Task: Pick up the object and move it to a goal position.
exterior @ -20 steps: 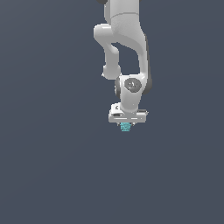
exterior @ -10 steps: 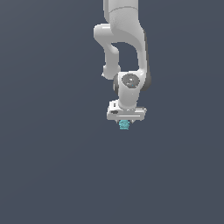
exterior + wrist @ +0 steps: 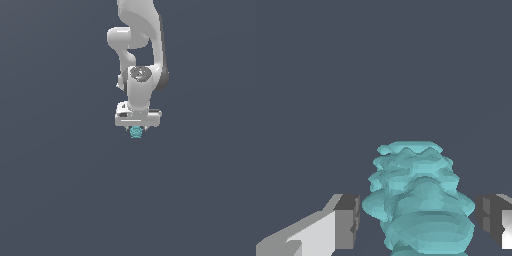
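The object (image 3: pixel 136 132) is a tiny teal-cyan ridged lump right under the white hand of the arm in the exterior view. My gripper (image 3: pixel 136 135) points down and is shut on it. In the wrist view the object (image 3: pixel 418 200) fills the space between the two grey fingertips (image 3: pixel 347 220), one on each side, with its ridges stacked across the gap. My gripper (image 3: pixel 418 222) holds it over the plain dark grey ground. No goal marker shows in either view.
The white arm (image 3: pixel 140 55) reaches down from the top of the exterior view. All around is a plain dark grey surface (image 3: pixel 60 190).
The gripper and the teal object in it have moved together a little upward and towards the exterior view's left. The grip has not changed.
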You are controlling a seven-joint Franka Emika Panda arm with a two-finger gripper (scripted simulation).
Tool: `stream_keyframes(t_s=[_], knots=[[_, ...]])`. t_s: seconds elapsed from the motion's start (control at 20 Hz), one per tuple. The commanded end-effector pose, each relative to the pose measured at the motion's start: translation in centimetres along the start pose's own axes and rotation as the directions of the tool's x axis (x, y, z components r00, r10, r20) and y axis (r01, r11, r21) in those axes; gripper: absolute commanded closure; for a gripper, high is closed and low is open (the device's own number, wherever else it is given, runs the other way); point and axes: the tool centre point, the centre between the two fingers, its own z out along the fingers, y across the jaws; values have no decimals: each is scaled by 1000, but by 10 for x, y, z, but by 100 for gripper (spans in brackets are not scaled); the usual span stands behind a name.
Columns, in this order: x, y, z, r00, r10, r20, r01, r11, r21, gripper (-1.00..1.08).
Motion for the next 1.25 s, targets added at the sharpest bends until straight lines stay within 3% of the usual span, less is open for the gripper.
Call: stream_keyframes(t_s=[0.0,0.65,1.2], knots=[[-8,11,-19,1000,0,-1,0,1000,0,108],[-46,66,-109,1000,0,1,0,1000,2,108],[-56,83,-138,1000,0,1,0,1000,0,108]])
